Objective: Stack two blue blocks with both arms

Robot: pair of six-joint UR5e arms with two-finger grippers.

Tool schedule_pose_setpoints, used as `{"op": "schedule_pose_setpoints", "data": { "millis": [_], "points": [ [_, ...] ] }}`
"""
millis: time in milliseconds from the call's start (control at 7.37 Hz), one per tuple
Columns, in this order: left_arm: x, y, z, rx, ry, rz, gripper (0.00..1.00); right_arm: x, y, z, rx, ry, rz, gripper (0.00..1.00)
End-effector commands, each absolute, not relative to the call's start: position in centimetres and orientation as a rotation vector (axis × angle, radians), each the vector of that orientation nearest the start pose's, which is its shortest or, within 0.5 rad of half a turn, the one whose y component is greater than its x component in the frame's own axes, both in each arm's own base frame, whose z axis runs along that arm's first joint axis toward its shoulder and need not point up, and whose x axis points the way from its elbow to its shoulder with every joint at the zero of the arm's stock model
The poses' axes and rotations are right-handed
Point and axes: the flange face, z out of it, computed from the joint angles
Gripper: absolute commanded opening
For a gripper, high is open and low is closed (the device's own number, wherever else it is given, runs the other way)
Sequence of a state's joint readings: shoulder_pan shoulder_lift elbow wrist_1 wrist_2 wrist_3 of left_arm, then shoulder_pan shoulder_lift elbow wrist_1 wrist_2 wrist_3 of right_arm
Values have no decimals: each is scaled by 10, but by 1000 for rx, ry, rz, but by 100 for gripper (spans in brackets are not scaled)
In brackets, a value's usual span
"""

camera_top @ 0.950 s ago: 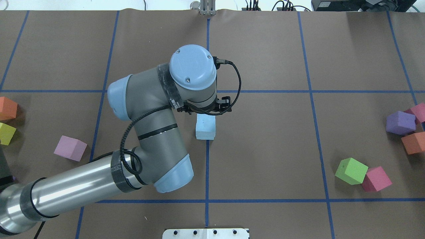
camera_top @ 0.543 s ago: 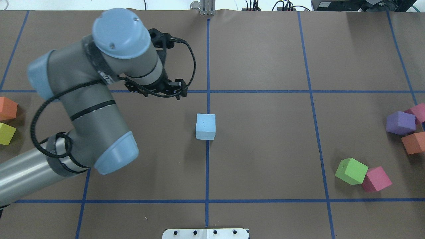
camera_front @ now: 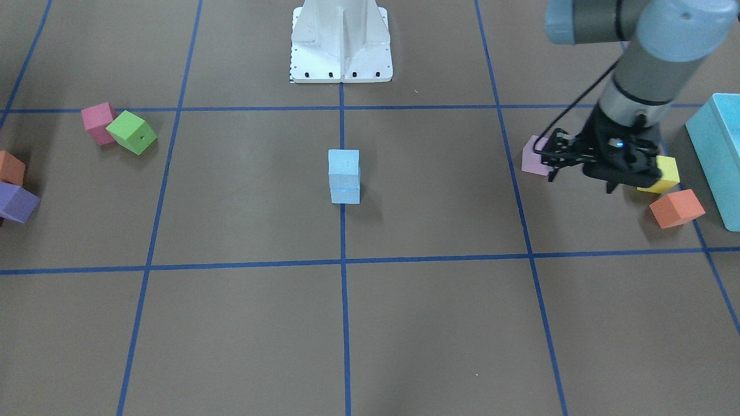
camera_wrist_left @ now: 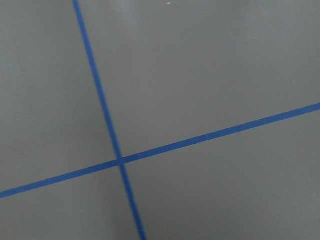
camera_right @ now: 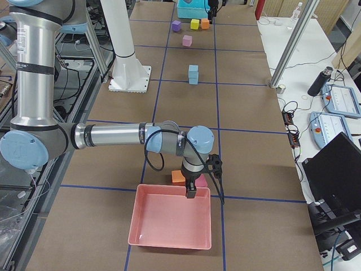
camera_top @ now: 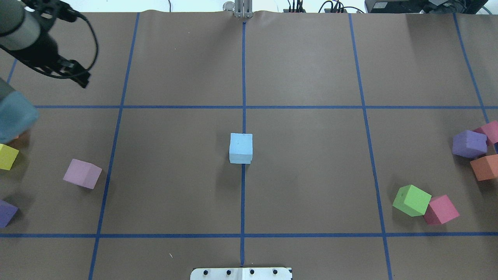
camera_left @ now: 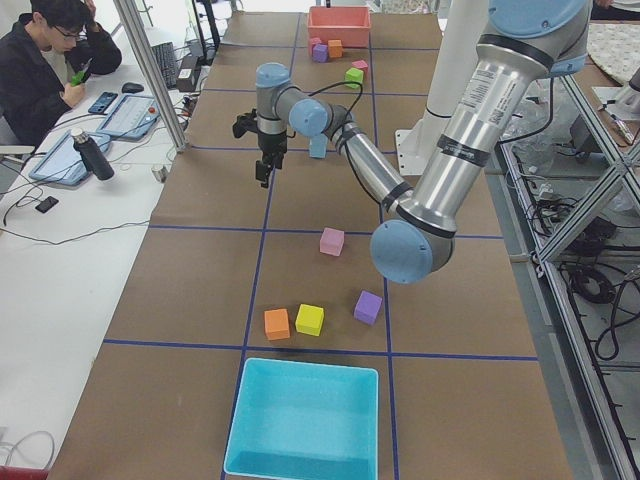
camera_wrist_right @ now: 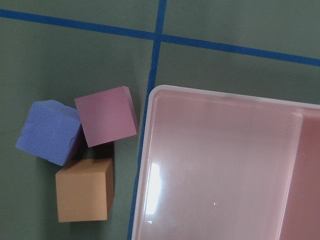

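Note:
The two pale blue blocks (camera_top: 241,147) stand stacked, one on the other, at the table's middle on the blue centre line. They also show in the front view (camera_front: 344,176), with nothing touching them. My left gripper (camera_front: 580,180) hangs far off to my left above bare table behind the lilac and yellow cubes. Its jaws look spread and empty, and it shows at the overhead view's top left (camera_top: 72,74). My right gripper (camera_right: 190,189) shows only in the right side view, over the pink tray's far rim. It is open.
A teal box (camera_front: 714,156) and lilac (camera_top: 81,174), yellow (camera_top: 7,156), purple (camera_top: 6,213) and orange (camera_front: 676,208) cubes lie on my left. Green (camera_top: 411,200), pink (camera_top: 441,210), purple (camera_top: 469,144) and orange (camera_top: 484,167) cubes and a pink tray (camera_wrist_right: 225,165) lie on my right.
My left arm has swung from just behind the blue stack far out to the table's left back corner. The stack has stayed still.

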State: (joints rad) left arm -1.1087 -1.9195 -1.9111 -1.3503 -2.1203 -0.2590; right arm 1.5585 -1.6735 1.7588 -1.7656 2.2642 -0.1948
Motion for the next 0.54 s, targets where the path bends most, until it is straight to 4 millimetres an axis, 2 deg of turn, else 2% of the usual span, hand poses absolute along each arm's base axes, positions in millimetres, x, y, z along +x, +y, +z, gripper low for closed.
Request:
{"op": "schedule_pose_setpoints", "data": {
  "millis": [0, 136, 271, 407],
  "points": [
    [40, -548, 457, 224, 638, 419, 98, 64, -438, 639, -42, -700, -160, 100],
    [-3, -548, 500, 205, 623, 439, 98, 64, -438, 639, -42, -700, -160, 100],
    [-32, -537, 541, 166, 622, 433, 98, 64, -438, 639, -37, -700, -162, 100],
    [-55, -509, 582, 113, 628, 377, 98, 64, -438, 643, -23, -699, -167, 100]
  ]
}}
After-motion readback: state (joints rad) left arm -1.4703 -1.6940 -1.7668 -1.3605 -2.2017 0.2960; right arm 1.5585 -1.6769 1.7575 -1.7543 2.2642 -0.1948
